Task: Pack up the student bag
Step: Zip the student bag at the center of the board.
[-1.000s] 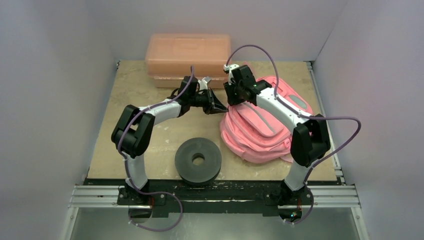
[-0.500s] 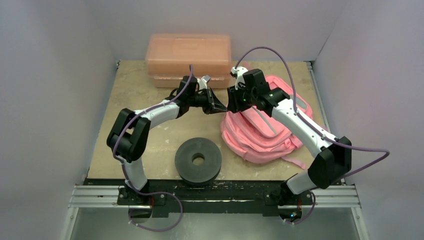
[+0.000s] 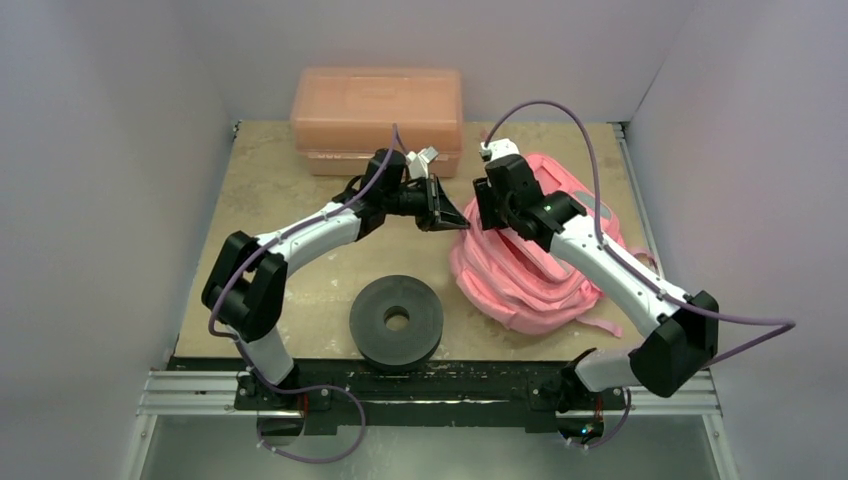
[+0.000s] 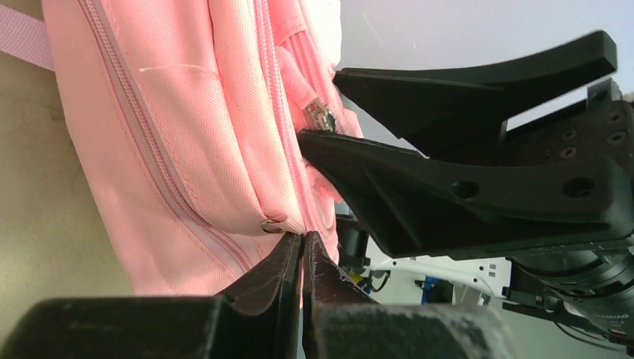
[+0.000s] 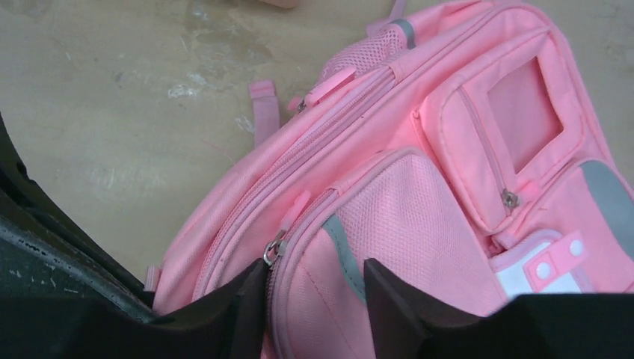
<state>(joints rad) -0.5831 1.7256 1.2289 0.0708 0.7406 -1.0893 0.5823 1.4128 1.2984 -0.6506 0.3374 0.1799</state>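
Student bag lies right of the salmon box, nearer the arm bases. From above, I see the left gripper and the right gripper both meet its corner closest to the box. Left wrist view: my left jaws are pressed together at a seam beside a metal zipper ring; whether they catch fabric, I cannot tell. Right wrist view: the right jaws stand apart, with a pocket fold and its zipper pull between them.

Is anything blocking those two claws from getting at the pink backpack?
Nothing visible does. The left gripper is shut right at the student bag's edge, beside a metal zipper ring. The right gripper is open with the bag's pocket fabric between its fingers. The black disc lies apart, nearer the arm bases.
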